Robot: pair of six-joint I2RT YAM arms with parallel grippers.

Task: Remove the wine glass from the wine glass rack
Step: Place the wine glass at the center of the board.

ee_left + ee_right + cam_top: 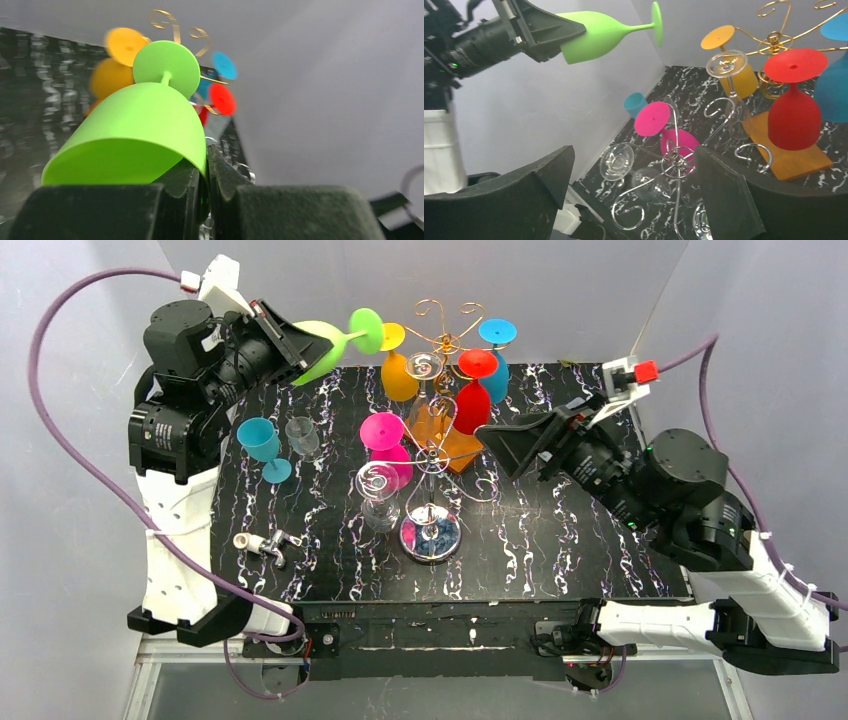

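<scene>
— One glass is off already, I take it?

— I'd say so. At the far left, the left end effector [290,345] is clamped on the rim of the green wine glass [330,348], one finger inside the bowl and one outside. It holds the glass up in the air, tipped on its side with the foot pointing right toward the rack [431,536]. There is a clear gap between the foot and the nearest scroll arm.

— So what's left?

— My guess is only to set it down. A teal glass [262,445] and a small clear one [302,435] stand upright on the tabletop [560,540] at the left, so there is likely room beside them.

— How does the green one look?

— It is opaque, matte and bright lime, with a wide bowl, a short stem and a flat round foot. I can't see any chips or cracks.

— And the rack itself?

— It stands mid-tabletop on a shiny round base. A pink glass hangs from it upside down, along with a couple of clear ones; the orange, red and blue glasses hang from a gold rack behind it.

— The other arm?

— The right end effector [500,445] hangs just right of the rack. Its fingers are spread wide and hold nothing.
</scene>
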